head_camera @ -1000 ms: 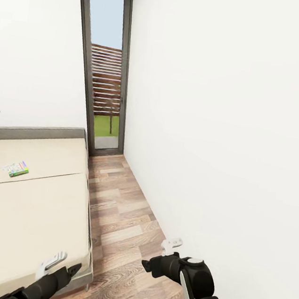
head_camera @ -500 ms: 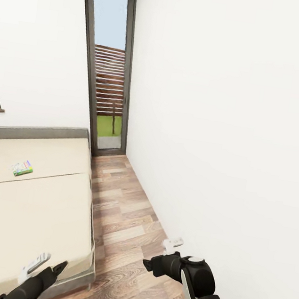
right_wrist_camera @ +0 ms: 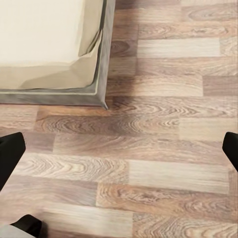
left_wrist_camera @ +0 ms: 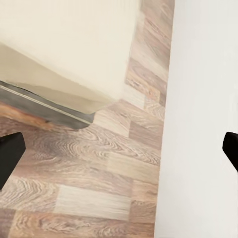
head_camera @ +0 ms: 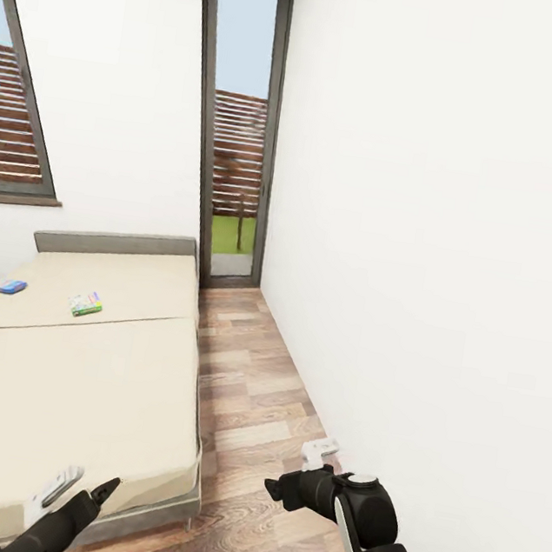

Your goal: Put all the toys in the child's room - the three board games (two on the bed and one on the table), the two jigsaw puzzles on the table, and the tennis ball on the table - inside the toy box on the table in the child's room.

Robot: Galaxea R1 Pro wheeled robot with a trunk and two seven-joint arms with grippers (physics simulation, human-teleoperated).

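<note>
**Q:** Across the room from the robot's head camera, what is there?

**A:** At about ten o'clock lies the bed (head_camera: 76, 388), a wide beige mattress in two sections with a grey headboard at its far end. Two board games rest on the far section: a light-blue box (head_camera: 8, 286) near the far left edge, and just to its right, apart from it, a slim yellow-red-green box (head_camera: 86, 304). A strip of wood-plank floor (head_camera: 250, 395) runs toward twelve o'clock, ending at a tall glass door (head_camera: 237, 130), with a white wall (head_camera: 447, 247) from one to four o'clock.

**Q:** Where are the arms, and are they carrying anything?

**A:** The left claw (head_camera: 81, 487) hangs at seven o'clock over the near corner of the bed. Its wrist camera shows dark fingertips (left_wrist_camera: 10, 153) at opposite edges of the picture, so it is spread wide and empty. The right claw (head_camera: 305, 473) sits at five o'clock above the floor; its fingertips (right_wrist_camera: 11, 153) are likewise far apart, with nothing between them.

**Q:** How far along is the job?

**A:** As far as can be seen, both bed games are untouched, so at least those two remain to be collected. The state of the other toys cannot be judged. The next move looks like closing in on the bed's far section
</note>
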